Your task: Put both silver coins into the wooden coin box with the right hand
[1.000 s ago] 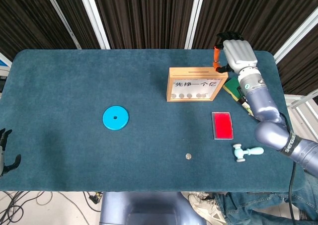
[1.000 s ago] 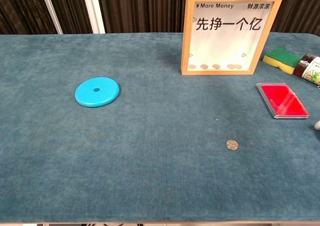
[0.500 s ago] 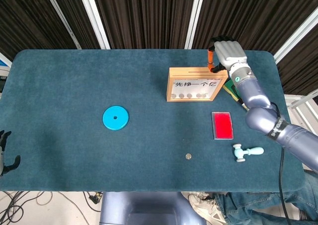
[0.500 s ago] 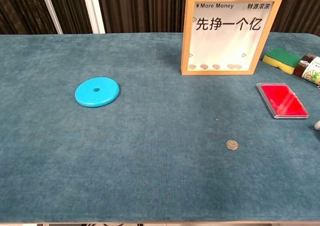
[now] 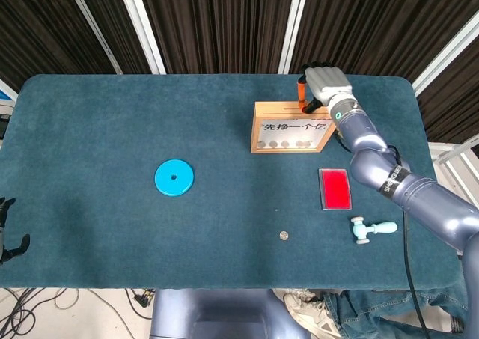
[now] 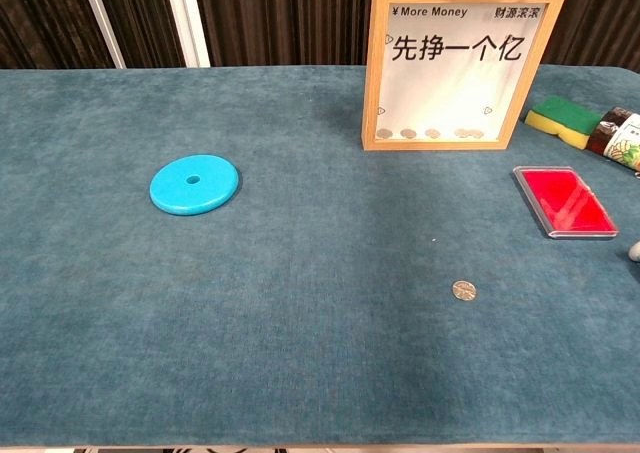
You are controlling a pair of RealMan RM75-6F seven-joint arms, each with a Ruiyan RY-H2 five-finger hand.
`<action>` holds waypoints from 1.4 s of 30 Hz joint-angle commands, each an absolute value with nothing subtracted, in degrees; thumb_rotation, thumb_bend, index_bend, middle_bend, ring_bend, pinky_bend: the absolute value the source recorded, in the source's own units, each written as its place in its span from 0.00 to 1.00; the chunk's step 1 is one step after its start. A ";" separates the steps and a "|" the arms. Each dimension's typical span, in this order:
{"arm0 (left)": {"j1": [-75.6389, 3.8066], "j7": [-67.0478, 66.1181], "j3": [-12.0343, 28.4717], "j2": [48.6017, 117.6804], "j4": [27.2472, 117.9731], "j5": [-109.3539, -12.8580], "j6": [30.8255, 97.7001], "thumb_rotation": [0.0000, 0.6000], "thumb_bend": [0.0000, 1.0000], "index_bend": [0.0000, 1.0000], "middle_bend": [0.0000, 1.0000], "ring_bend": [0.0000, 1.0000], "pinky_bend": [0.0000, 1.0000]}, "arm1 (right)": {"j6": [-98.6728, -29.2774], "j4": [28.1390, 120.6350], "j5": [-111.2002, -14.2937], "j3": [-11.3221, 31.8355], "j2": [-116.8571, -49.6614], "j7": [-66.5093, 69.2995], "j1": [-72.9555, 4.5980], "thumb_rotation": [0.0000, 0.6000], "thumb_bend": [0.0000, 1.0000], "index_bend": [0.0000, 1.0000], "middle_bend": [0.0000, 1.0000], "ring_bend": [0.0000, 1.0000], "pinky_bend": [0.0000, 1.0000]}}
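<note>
Hovering over the top edge of the coin box [image 5: 293, 128], the right hand [image 5: 323, 84] has its fingers curled down at the slot, but I can't tell if it's pinching a coin or not. One silver coin [image 6: 463, 290] lies flat on the table [image 6: 300, 353], well apart from the box, near the red case [image 6: 564, 202]. A few coins sit along the bottom inside the box. Left hand [image 5: 7, 230] is off at the table's near left edge, holding nothing, fingers apart.
</note>
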State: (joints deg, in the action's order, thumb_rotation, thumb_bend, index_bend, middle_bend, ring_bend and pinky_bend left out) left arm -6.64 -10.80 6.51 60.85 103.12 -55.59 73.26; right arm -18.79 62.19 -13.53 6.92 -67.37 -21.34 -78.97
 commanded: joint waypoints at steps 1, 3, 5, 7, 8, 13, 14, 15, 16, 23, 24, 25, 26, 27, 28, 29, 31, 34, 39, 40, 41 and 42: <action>-6.69 -10.62 6.53 60.72 103.23 -55.45 73.19 1.00 0.38 0.12 0.00 0.00 0.00 | -16.76 61.49 -12.42 5.30 -67.17 -19.18 -80.21 1.00 0.59 0.73 0.15 0.00 0.00; -6.73 -10.52 6.52 60.67 103.25 -55.37 73.15 1.00 0.38 0.12 0.00 0.00 0.00 | -15.47 61.00 -11.98 4.09 -67.13 -17.97 -80.94 1.00 0.59 0.73 0.15 0.00 0.00; -6.79 -10.45 6.51 60.62 103.32 -55.30 73.13 1.00 0.38 0.12 0.00 0.00 0.00 | -14.54 60.25 -11.85 2.63 -67.35 -16.64 -81.75 1.00 0.59 0.73 0.15 0.00 0.00; -6.82 -10.36 6.51 60.60 103.35 -55.31 73.17 1.00 0.38 0.12 0.00 0.00 0.00 | -14.19 59.61 -11.97 1.61 -67.63 -15.48 -82.32 1.00 0.59 0.73 0.15 0.00 0.00; -6.80 -10.26 6.50 60.60 103.37 -55.33 73.24 1.00 0.38 0.12 0.00 0.00 0.00 | -13.84 59.21 -12.11 1.02 -67.77 -14.70 -82.66 1.00 0.59 0.73 0.15 0.00 0.00; -6.79 -9.91 6.50 60.50 103.48 -55.30 73.36 1.00 0.38 0.12 0.00 0.00 0.00 | -12.36 57.54 -13.02 -1.09 -68.37 -11.57 -83.91 1.00 0.59 0.73 0.15 0.00 0.00; -6.80 -9.89 6.47 60.49 103.48 -55.29 73.34 1.00 0.38 0.12 0.00 0.00 0.00 | -12.27 57.39 -13.27 -1.49 -68.41 -11.04 -84.13 1.00 0.59 0.72 0.15 0.00 0.00; -6.84 -9.87 6.45 60.47 103.47 -55.26 73.30 1.00 0.38 0.12 0.00 0.00 0.00 | -12.19 57.26 -13.60 -1.92 -68.46 -10.31 -84.36 1.00 0.59 0.72 0.15 0.00 0.00; -6.87 -9.85 6.43 60.46 103.47 -55.26 73.25 1.00 0.38 0.12 0.00 0.00 0.00 | -12.09 57.23 -13.86 -2.19 -68.45 -9.75 -84.52 1.00 0.59 0.71 0.15 0.00 0.00; -6.96 -9.53 6.41 60.24 103.69 -55.07 73.12 1.00 0.38 0.13 0.00 0.00 0.00 | -10.81 57.05 -15.77 -3.51 -68.36 -5.59 -85.36 1.00 0.59 0.69 0.15 0.00 0.00; -6.96 -9.48 6.40 60.23 103.70 -55.04 73.13 1.00 0.38 0.13 0.00 0.00 0.00 | -10.22 57.06 -16.00 -3.54 -68.35 -4.89 -85.45 1.00 0.59 0.68 0.15 0.00 0.00; -6.96 -9.47 6.39 60.22 103.71 -55.02 73.13 1.00 0.38 0.13 0.00 0.00 0.00 | -9.79 56.95 -16.38 -3.64 -68.36 -4.31 -85.53 1.00 0.59 0.67 0.15 0.00 0.00; -6.98 -9.48 6.38 60.21 103.70 -55.00 73.15 1.00 0.38 0.13 0.00 0.00 0.00 | -9.40 56.78 -16.97 -3.75 -68.41 -3.57 -85.59 1.00 0.59 0.66 0.15 0.00 0.00; -7.00 -9.48 6.37 60.20 103.70 -54.99 73.14 1.00 0.38 0.13 0.00 0.00 0.00 | -9.23 56.66 -17.42 -3.84 -68.48 -3.03 -85.63 1.00 0.59 0.65 0.15 0.00 0.00; -7.01 -9.47 6.36 60.19 103.68 -54.96 73.14 1.00 0.38 0.13 0.00 0.00 0.00 | -9.11 56.54 -17.87 -3.94 -68.55 -2.51 -85.67 1.00 0.59 0.65 0.15 0.00 0.00; -7.02 -9.45 6.34 60.18 103.69 -54.94 73.14 1.00 0.38 0.13 0.00 0.00 0.00 | -8.97 56.39 -18.47 -4.15 -68.64 -1.87 -85.73 1.00 0.59 0.64 0.15 0.00 0.00; -7.04 -9.37 6.34 60.18 103.67 -54.99 73.18 1.00 0.38 0.13 0.00 0.00 0.00 | -8.76 56.12 -19.27 -4.49 -68.78 -0.90 -85.83 1.00 0.59 0.64 0.15 0.00 0.00; -7.08 -9.47 6.33 60.20 103.63 -54.84 73.22 1.00 0.38 0.13 0.00 0.00 0.00 | -8.70 55.42 -20.38 -5.05 -69.15 0.71 -86.02 1.00 0.59 0.63 0.15 0.00 0.00; -7.13 -9.59 6.32 60.18 103.69 -54.60 73.31 1.00 0.38 0.13 0.00 0.00 0.00 | -8.65 54.60 -22.06 -5.84 -69.62 2.91 -86.30 1.00 0.59 0.63 0.15 0.00 0.00; -7.14 -9.62 6.32 60.18 103.70 -54.57 73.32 1.00 0.38 0.13 0.00 0.00 0.00 | -8.56 54.40 -22.37 -6.05 -69.76 3.23 -86.38 1.00 0.59 0.62 0.15 0.00 0.00; -7.16 -9.64 6.31 60.17 103.72 -54.54 73.32 1.00 0.38 0.13 0.00 0.00 0.00 | -8.37 54.19 -22.74 -6.30 -69.87 3.71 -86.49 1.00 0.59 0.62 0.15 0.00 0.00; -7.16 -9.64 6.31 60.17 103.73 -54.50 73.34 1.00 0.38 0.13 0.00 0.00 0.00 | -8.16 54.09 -22.99 -6.47 -69.94 4.11 -86.56 1.00 0.59 0.62 0.15 0.00 0.00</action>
